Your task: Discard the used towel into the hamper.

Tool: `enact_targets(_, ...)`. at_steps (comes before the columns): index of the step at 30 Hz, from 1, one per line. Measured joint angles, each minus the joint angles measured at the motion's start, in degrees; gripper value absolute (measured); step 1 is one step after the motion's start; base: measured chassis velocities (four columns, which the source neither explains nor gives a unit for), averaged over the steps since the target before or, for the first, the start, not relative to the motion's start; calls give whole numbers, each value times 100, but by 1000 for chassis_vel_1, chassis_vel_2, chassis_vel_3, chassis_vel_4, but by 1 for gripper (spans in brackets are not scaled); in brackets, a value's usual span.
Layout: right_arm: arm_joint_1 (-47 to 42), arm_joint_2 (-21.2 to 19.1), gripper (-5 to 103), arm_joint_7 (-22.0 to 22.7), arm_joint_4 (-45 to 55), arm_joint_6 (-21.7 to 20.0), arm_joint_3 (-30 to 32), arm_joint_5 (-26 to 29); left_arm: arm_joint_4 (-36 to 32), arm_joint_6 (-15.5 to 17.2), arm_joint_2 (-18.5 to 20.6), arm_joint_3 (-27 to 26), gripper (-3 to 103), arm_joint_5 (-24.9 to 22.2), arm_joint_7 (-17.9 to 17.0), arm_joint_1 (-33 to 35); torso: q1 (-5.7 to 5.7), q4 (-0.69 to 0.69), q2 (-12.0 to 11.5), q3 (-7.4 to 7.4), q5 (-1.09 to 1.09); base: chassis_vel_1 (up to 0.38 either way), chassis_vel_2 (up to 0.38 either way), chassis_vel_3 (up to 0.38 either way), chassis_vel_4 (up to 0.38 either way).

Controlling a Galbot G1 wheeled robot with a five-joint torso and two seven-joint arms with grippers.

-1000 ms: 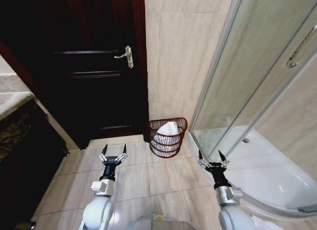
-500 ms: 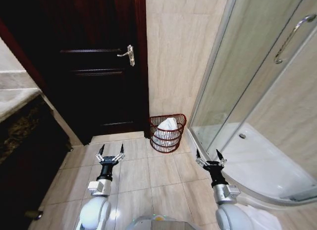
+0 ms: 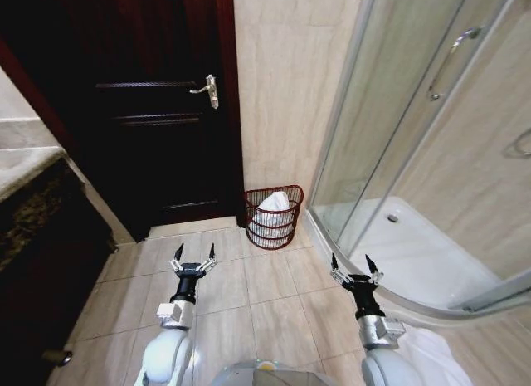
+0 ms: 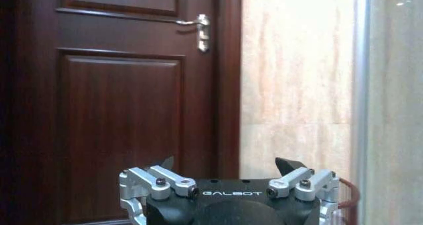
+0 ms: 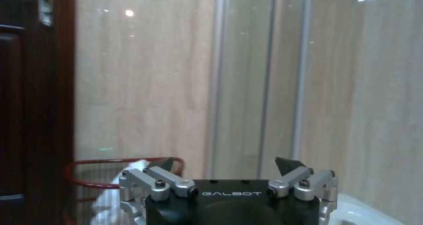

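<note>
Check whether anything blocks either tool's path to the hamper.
Nothing visible does. Bare floor tiles lie between the left tool, the right tool and the hamper, which already holds a white towel.

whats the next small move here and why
Probably none toward the hamper: white cloth already lies inside it, against the wall between the door and the shower glass. The left gripper and right gripper are both open and empty, held apart over the floor tiles. I'd keep them there.
</note>
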Motion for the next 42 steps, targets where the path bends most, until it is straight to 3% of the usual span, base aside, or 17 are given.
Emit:
enact_targets(24,24,-57,100,590,-92,67,-214,-133,13,-81,-3,42,100,47,-69,4,1,-2,0,0,0,-101,-105,-106,-108)
enact_targets(42,13,-156,100,897,26,-161,-630,-526,-58,-112,134,-52,100,-9,-70,70,0,0,0,0,-1,-9,-26,0,16)
